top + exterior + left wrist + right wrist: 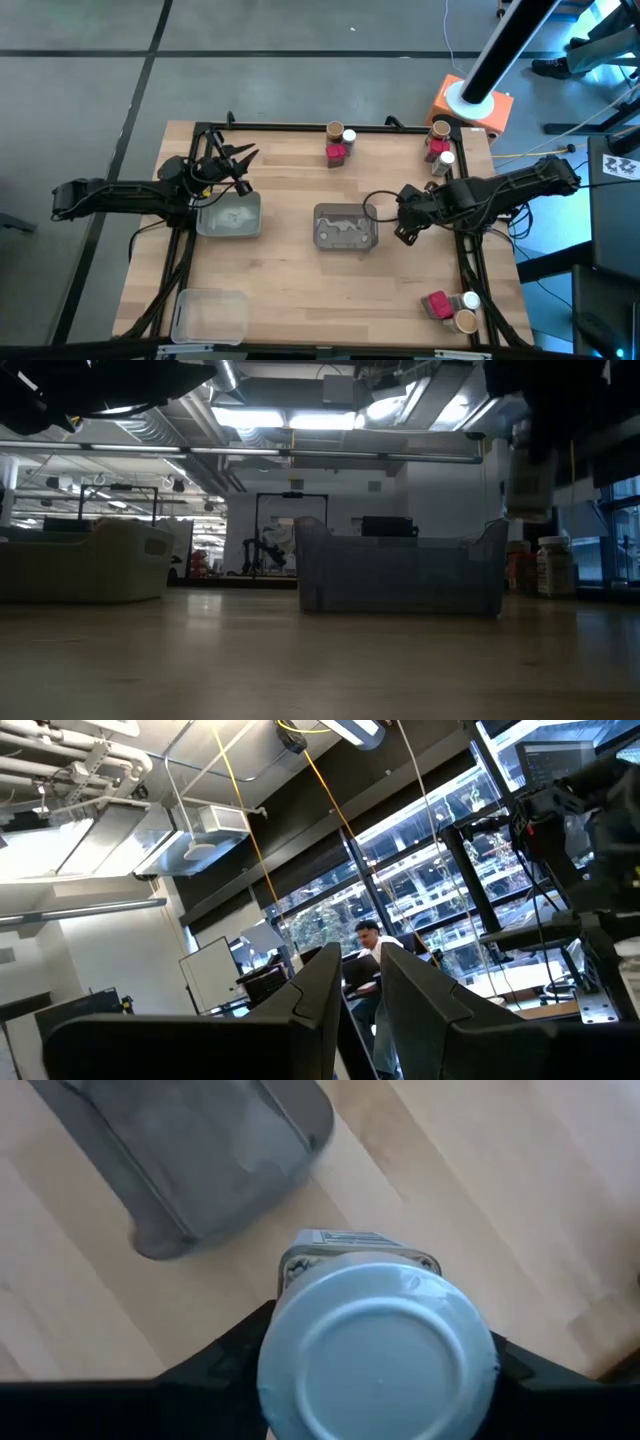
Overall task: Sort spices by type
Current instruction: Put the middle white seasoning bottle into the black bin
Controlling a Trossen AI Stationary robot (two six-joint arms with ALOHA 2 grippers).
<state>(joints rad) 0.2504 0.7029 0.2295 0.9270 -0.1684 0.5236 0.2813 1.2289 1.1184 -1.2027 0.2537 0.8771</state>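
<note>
L arm comes in from the left edge of the tabletop (300, 300). Left gripper (235, 160) sits near the far-left corner, fingers (320, 990) spread apart w/ nothing between them, pointing up into the room in the wrist view; a person (368, 960) shows far off at a desk. Just below it in the high view, a clear tray (230, 216) near the left edge. A second clear tray (208, 314) sits at the near-left corner.

Center of the tabletop: a grey tray (345, 227), looks empty from above; the low view shows its wall (400, 575) upright.

Far edge, mid: one group of spices, a tan-lid jar (335, 130), a white-lid jar (349, 137) and a red packet (337, 152), all touching or just beside each other.

Right gripper (405, 218) hangs just right of the grey tray, closed around a white-lidded jar (375, 1355); wrist view looks down on the lid w/ fingers on both sides and the tray's corner beyond.

Far-right corner: second group, tan-lid jar (440, 128), red packet (434, 148), white-lid jar (447, 160). Near-right corner: red packet (437, 304), white-lid jar (470, 299), tan-lid jar (465, 321), close together.
</note>
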